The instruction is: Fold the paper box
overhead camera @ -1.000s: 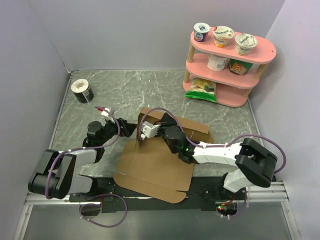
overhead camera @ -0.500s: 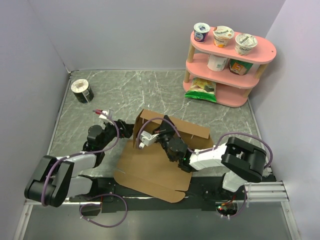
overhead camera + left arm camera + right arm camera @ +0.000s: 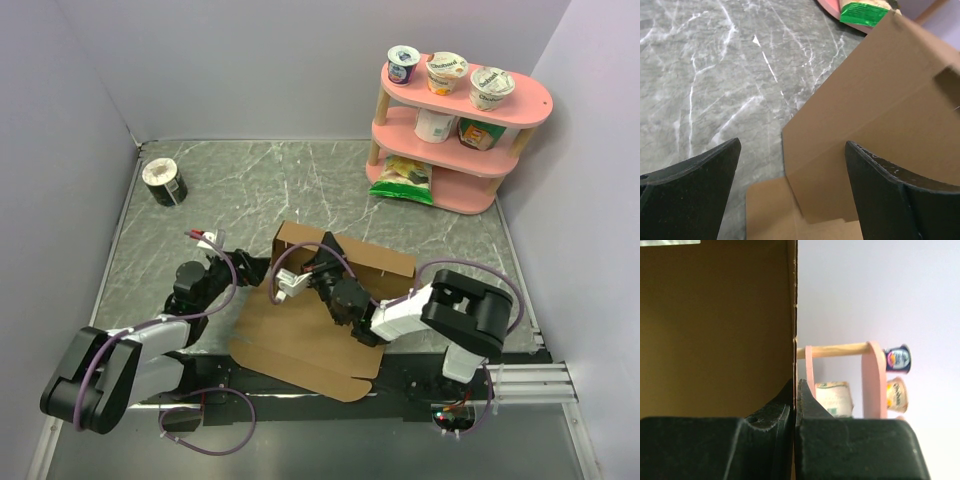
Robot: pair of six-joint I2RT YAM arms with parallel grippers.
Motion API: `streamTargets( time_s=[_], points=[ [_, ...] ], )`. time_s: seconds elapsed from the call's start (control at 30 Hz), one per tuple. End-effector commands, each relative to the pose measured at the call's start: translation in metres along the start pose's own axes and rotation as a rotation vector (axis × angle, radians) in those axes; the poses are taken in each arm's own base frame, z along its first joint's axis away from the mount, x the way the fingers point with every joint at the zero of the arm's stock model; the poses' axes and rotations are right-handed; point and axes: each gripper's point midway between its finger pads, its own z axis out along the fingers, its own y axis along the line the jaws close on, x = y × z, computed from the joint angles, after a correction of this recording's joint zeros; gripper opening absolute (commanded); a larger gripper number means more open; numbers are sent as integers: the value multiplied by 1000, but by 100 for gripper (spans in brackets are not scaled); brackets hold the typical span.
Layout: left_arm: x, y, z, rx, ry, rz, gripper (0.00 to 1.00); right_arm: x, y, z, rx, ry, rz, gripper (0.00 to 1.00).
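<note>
The paper box [image 3: 300,340] is a plain brown cardboard sheet lying flat at the near middle of the table, with its far panel [image 3: 350,255] raised into an upright wall. My right gripper [image 3: 316,268] is shut on the edge of that raised panel; in the right wrist view the gripper [image 3: 796,385] pinches the thin edge of the cardboard [image 3: 715,330]. My left gripper [image 3: 262,268] is open and empty just left of the box's raised left corner. In the left wrist view the gripper [image 3: 792,144] faces the upright cardboard panel [image 3: 880,100], with its fingers [image 3: 690,195] spread wide.
A pink three-tier shelf [image 3: 455,130] with yogurt cups and a green packet stands at the back right. A black and white can [image 3: 163,182] lies at the back left. Grey walls close the table on three sides.
My right gripper has barely moved, and the panel stands about as upright as before. My left gripper has shifted slightly nearer the box's left corner.
</note>
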Motion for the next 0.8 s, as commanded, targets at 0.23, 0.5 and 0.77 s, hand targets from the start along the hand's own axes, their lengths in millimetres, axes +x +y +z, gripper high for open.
streamTargets(
  time_s=[0.23,0.5,0.77],
  points=[
    [7,4,5,-21,17,-29,91,-8,-27,-14,151,-60,85,0],
    [-8,-20,-9,91,-93,-19,92,-10,-8,-14,84,-70,95,0],
    [2,-36,-24,150,-124,25,93,-9,-5,-11,70,-66,120,0]
  ],
)
